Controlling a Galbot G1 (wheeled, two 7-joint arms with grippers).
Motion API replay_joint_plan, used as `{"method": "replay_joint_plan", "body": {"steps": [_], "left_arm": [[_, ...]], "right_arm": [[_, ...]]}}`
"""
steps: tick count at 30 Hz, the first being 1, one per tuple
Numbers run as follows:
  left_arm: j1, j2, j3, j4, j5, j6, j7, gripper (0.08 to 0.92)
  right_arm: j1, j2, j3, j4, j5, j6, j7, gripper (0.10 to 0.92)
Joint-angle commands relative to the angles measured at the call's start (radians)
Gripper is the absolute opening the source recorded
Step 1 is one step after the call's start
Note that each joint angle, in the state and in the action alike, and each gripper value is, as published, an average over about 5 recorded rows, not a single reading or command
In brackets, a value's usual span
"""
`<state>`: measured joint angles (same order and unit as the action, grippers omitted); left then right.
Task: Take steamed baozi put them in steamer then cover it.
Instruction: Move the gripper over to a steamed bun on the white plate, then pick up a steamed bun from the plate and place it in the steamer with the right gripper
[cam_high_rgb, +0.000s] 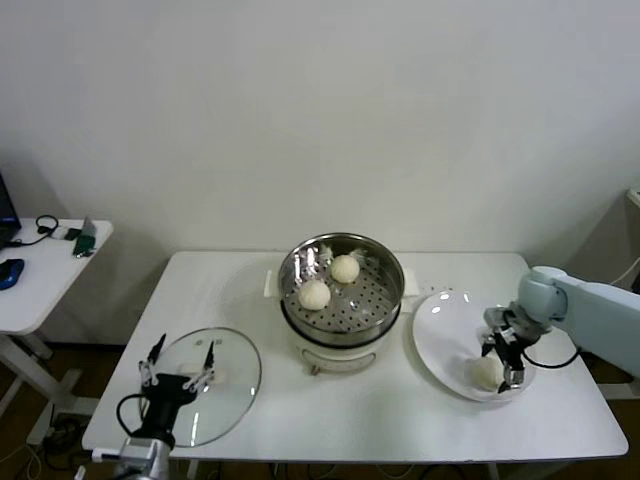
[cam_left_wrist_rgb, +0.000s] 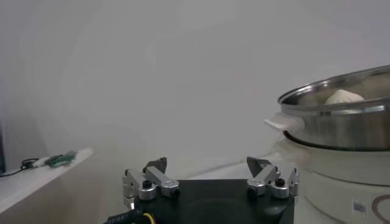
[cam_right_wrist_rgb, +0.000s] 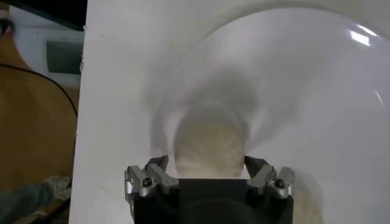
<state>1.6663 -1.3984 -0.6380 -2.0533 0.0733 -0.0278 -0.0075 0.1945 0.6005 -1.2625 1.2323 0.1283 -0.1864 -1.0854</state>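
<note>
Buns are the job here: in the head view two buns (cam_high_rgb: 329, 281) sit inside the steamer (cam_high_rgb: 341, 331), and a third bun (cam_high_rgb: 486, 373) lies on the white plate (cam_high_rgb: 437, 325) to the right of the steamer. The right gripper (cam_high_rgb: 508, 362) is down at that bun, jaws spread to either side of it. The left gripper (cam_high_rgb: 178, 373) hangs open over the glass lid (cam_high_rgb: 228, 398), which lies flat on the white table (cam_high_rgb: 400, 425) to the left of the steamer. A small side table (cam_high_rgb: 45, 275) with a cable and oddments stands further left, and a plain pale wall runs behind.

In the left wrist view the left gripper (cam_left_wrist_rgb: 210, 178) has its jaws wide apart and holds nothing; the steamer (cam_left_wrist_rgb: 341, 125) rises close by, one bun (cam_left_wrist_rgb: 344, 96) showing above its rim.

In the right wrist view the right gripper (cam_right_wrist_rgb: 207, 172) straddles the bun (cam_right_wrist_rgb: 210, 146) on the plate (cam_right_wrist_rgb: 317, 91), jaws open and not yet pressing. The risks, as I judge them: a hard squeeze dents the soft dough, an off-centre close lets the bun roll across the smooth plate, and the plate itself, near the table's edge, may slide if nudged.
</note>
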Motion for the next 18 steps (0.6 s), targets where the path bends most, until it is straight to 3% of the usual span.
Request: {"method": "replay_joint_plan", "body": {"steps": [1,11,18], "left_arm": [[0.002,0.0,-0.002,0.001,0.0,-0.002,-0.001,0.823],[0.003,-0.002,-0.001,0.002,0.003,-0.004,-0.003,0.823],[0.001,0.001,0.006,0.005,0.004,-0.006,-0.003,0.823]], "right_arm": [[-0.028,0.016,0.029,-0.023,-0.011,0.005,-0.005,0.787],[0.016,0.021,0.012,-0.024,0.011,0.028,0.004,0.713],[0.319,0.048,-0.17,-0.005,0.05,0.14,-0.033,0.704]]}}
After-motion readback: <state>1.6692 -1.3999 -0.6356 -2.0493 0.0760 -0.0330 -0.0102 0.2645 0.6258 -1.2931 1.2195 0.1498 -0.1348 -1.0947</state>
